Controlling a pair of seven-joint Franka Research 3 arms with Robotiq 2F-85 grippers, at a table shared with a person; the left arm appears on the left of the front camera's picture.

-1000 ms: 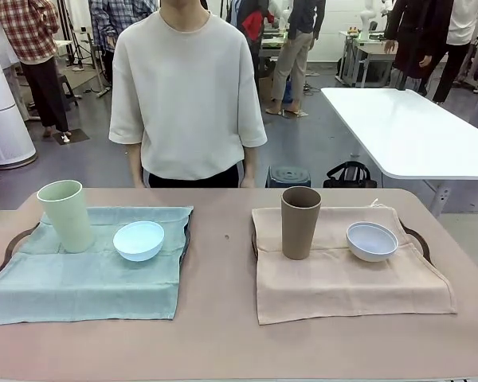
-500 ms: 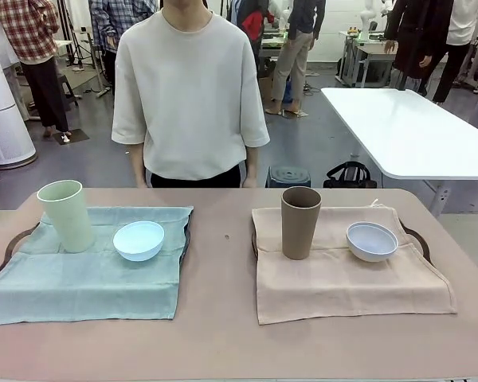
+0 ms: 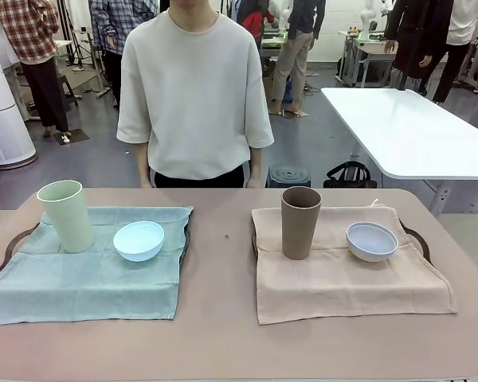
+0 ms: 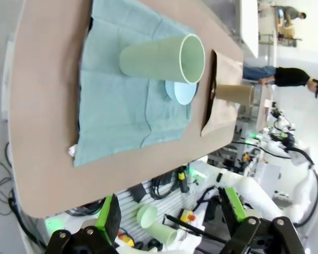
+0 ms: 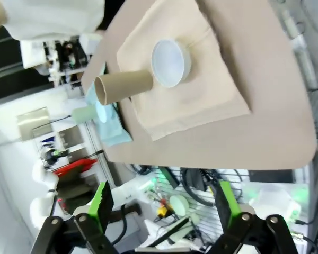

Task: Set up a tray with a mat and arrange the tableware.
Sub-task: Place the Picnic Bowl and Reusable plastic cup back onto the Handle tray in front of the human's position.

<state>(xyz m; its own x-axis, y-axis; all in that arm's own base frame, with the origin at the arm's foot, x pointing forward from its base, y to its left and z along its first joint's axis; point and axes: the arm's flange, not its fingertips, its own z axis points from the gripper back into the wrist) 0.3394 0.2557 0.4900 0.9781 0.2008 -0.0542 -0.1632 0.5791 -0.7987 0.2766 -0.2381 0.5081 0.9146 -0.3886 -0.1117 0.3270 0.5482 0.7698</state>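
Both arms are drawn back off the table, their wrist cameras looking across it from beyond its near edge. The left gripper point(image 4: 168, 222) has its green-padded fingers point(image 4: 110, 217) spread wide with nothing between them, raised past the table edge on the side of the pale green mat point(image 3: 88, 267). The right gripper point(image 5: 161, 209) is likewise wide open and empty, raised beyond the near edge on the side of the beige mat point(image 3: 346, 267). On the tan table point(image 3: 219, 318), the green mat drapes over a dark tray whose handle point(image 3: 14, 239) peeks out at its left. The pale green tumbler point(image 3: 65, 215) stands upright at the mat's far left, and the light blue bowl point(image 3: 139, 240) sits just beside it to the right, apart from it. The beige mat covers a second dark tray, whose rim point(image 3: 418, 239) shows at the right. On it the matte brown tumbler point(image 3: 300, 222) stands upright near the far left, with the bluish-white bowl point(image 3: 372, 241) to its right, not touching. A person in a cream short-sleeved shirt point(image 3: 195, 95) stands at the far side of the table, upright, arms hanging down by the sides, the hands hidden behind the table edge.
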